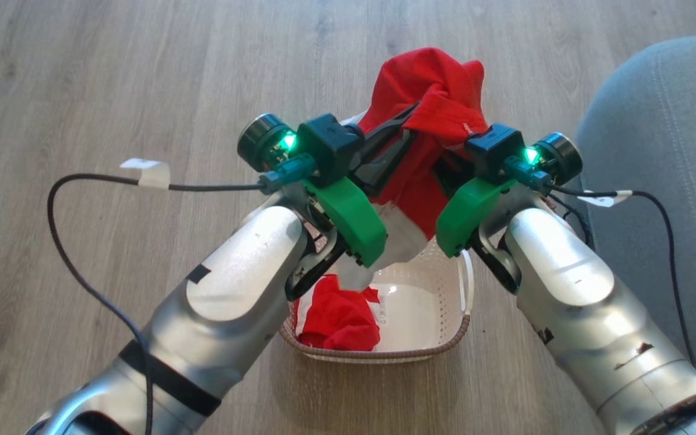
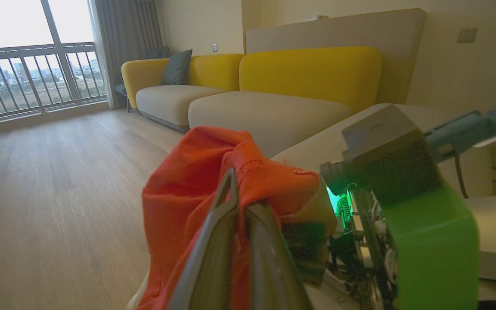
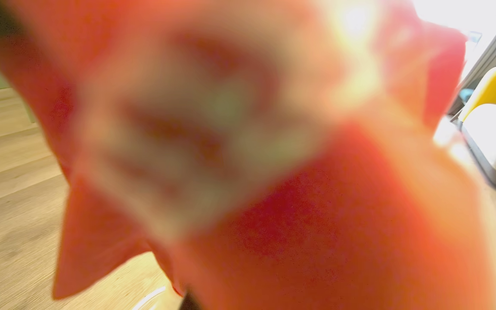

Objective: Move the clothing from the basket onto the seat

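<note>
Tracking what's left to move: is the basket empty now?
No: a red garment lies inside the basket, beneath the lifted red cloth.

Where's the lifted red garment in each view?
Head: red garment at top centre, above the basket.
Left wrist: lower centre, bunched at the left hand.
Right wrist: blurred and close up, centre and right.
Shared landmark: wood floor, at the left in all three.
</note>
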Controlling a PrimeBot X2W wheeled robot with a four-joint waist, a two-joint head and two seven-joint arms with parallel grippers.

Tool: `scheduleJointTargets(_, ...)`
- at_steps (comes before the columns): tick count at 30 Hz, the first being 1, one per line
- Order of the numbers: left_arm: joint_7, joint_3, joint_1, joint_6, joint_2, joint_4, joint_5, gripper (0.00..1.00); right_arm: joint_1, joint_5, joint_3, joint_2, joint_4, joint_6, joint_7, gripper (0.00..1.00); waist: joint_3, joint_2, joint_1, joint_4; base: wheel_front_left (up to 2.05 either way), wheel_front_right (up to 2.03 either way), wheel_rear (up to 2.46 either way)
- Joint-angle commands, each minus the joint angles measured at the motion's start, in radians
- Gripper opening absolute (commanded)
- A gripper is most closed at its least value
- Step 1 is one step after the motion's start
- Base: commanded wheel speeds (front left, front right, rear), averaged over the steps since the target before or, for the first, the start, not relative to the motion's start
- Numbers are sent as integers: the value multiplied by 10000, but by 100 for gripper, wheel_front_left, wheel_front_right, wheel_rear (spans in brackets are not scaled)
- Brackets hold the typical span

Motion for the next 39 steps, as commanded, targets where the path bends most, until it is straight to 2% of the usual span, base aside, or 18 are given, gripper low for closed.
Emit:
scheduleJointTargets(1,-95,460,-230,25,95,-273,85,89,-30,-120,-87,167,-442,-2,-67,0,31,-1,0,-51,0,0,0)
scheduleJointTargets(2,-95,512,-184,13,95,-292,111,100,2,-184,-138,167,-504,-2,-67,0,41,-1,0,-77,0,0,0)
scheduleJointTargets(13,-95,1194,300,-91,97,-119,523,100,302,-729,-709,168,-1058,-2,-67,0,75,-1,0,-365,0,0,0)
scheduleJointTargets(25,-95,1647,679,-192,149,173,879,100,420,-895,-1078,168,-1404,-2,-67,0,121,-1,0,-1357,0,0,0)
scheduleJointTargets(39,-95,1837,1140,-222,347,98,1022,100,767,-645,-1184,168,-2280,-2,-67,0,116,-1,0,-3610,0,0,0)
